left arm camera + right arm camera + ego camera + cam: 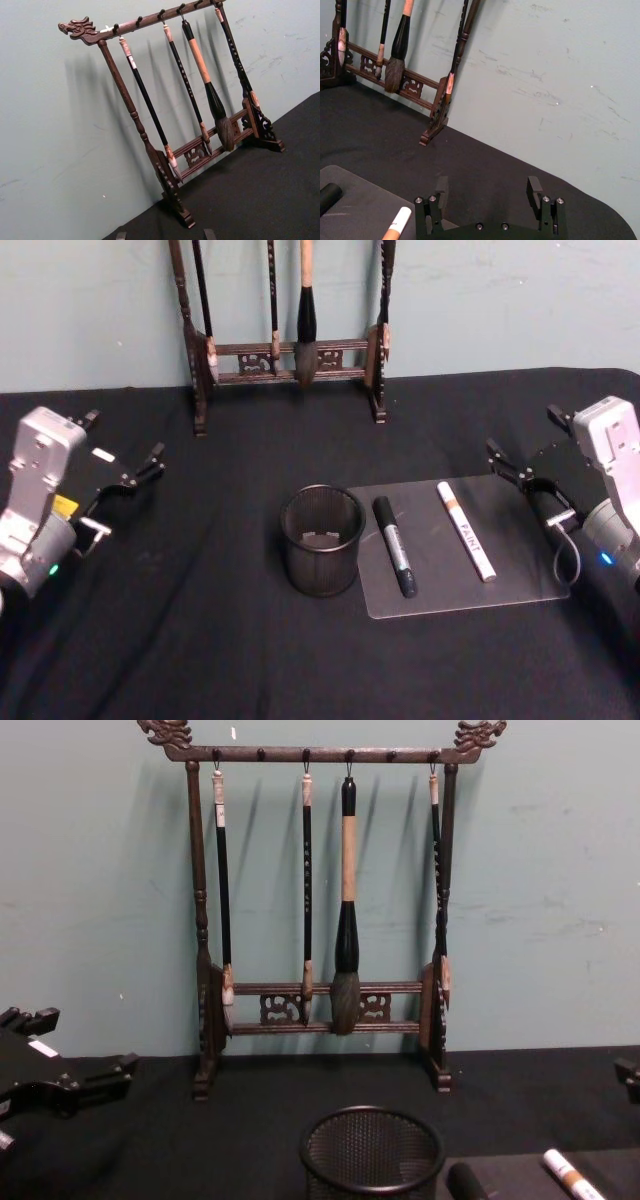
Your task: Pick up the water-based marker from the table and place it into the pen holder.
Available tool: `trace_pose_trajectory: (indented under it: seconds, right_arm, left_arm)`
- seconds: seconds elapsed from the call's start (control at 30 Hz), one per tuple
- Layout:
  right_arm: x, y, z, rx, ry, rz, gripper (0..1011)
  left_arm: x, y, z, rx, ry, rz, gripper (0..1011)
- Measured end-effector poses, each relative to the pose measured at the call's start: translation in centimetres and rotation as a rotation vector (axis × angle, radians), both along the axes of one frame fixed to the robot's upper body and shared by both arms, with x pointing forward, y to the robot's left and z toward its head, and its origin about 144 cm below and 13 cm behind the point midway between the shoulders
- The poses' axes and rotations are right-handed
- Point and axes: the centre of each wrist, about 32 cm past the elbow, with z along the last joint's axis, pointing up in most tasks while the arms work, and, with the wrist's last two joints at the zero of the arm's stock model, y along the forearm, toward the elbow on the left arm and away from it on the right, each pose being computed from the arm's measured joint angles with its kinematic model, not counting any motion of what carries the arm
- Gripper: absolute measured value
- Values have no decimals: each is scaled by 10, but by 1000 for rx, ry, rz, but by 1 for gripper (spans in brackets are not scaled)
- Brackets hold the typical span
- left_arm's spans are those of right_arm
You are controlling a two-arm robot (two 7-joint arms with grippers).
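- Right gripper [522, 430] open, empty, beside the mat [520, 585]; left gripper [125, 434] open, parked.
- Risk: wrong pick, since the black marker [394, 546] and white paint marker [466, 531] lie close.
- Risk: an arm knocks over the pen holder [321, 540].

right gripper [487, 185] with fingers [441, 192] apart over black cloth [380, 140], brush rack [443, 97] beyond.

Silver housing [40, 455], black left pincer [125, 434], yellow label [64, 505]

One pen holder [320, 565]. Two markers: a black marker [395, 546] and a white marker [466, 531]. One grey mat [520, 565]. One brush rack [390, 988] hung with four brushes [347, 900]. Two arms - the left end effector [124, 437] and the right end effector [524, 430]. One bench [200, 640].
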Motion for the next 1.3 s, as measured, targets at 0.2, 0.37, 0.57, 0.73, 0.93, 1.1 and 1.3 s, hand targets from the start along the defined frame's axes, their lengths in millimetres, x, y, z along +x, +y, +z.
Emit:
trace_pose_trajectory:
  seconds: [0.2, 0.37, 0.57, 0.73, 0.93, 1.1, 1.3]
  right_arm:
    - [0, 0, 0, 0, 0, 0, 1002]
    - [0, 0, 0, 0, 0, 0, 1002]
    - [0, 0, 0, 0, 0, 0, 1002]
    - [0, 0, 0, 0, 0, 0, 1002]
    - [0, 0, 0, 0, 0, 0, 1002]
    - [0, 0, 0, 0, 0, 0, 1002]
    - [0, 0, 0, 0, 0, 0, 1002]
  left_arm:
    - [0, 0, 0, 0, 0, 0, 1001]
    - [0, 0, 0, 0, 0, 0, 1001]
    - [0, 0, 0, 0, 0, 0, 1001]
    - [0, 0, 0, 0, 0, 0, 1001]
    - [0, 0, 0, 0, 0, 0, 1001]
    - [0, 0, 0, 0, 0, 0, 1001]
    - [0, 0, 0, 0, 0, 0, 1001]
